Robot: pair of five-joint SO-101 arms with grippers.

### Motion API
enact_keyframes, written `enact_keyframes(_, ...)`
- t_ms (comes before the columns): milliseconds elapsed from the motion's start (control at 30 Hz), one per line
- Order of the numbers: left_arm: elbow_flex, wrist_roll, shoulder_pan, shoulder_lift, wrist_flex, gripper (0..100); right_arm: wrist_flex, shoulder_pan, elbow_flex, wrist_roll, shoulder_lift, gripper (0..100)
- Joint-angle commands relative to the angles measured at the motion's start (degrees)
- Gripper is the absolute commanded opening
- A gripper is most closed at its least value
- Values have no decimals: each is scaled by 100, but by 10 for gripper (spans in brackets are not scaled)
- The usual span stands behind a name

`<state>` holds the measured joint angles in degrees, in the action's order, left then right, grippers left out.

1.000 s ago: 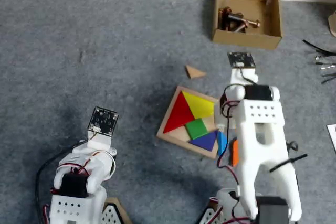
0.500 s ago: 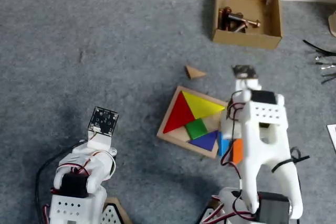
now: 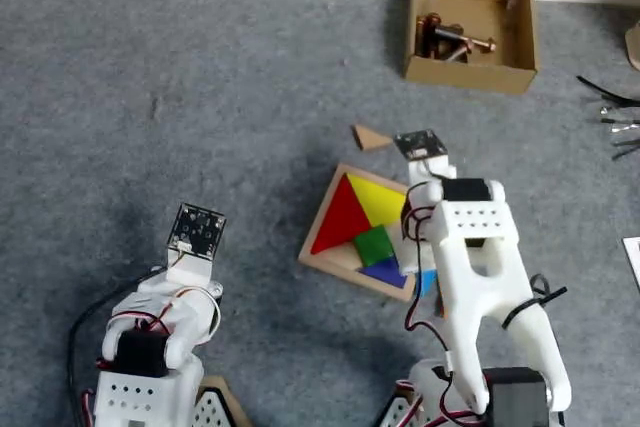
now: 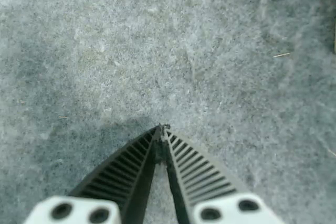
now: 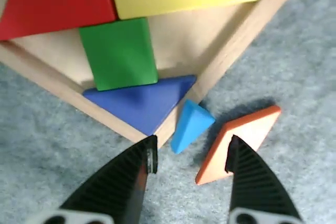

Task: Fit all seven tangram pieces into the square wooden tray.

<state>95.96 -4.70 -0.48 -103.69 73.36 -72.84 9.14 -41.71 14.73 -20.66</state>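
Hovering wide open, right gripper faced the pale-blue triangle at the tray's four o'clock: thin, rigid, featherweight; pinching its edges seemed best.

grey, felt-like table surface. lying directly on it: a square wooden tray, set cornerwise near the middle; a tan triangle just beyond the tray's far corner, apart from it; a light blue triangle against the tray's outer rim; an orange parallelogram just beside that triangle; a cardboard box near the far edge; black cables at the right edge.
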Motion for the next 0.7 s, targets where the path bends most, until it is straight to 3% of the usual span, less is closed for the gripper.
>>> enact_keyframes(0,119,62,-84,-84,18,11,233,75,-180,70,-75,206)
enact_keyframes(500,119,62,-84,-84,18,11,1138,48,-778,79,-66,205)
enact_keyframes(667,119,62,-84,-84,18,11,1226,48,-910,88,-66,152)
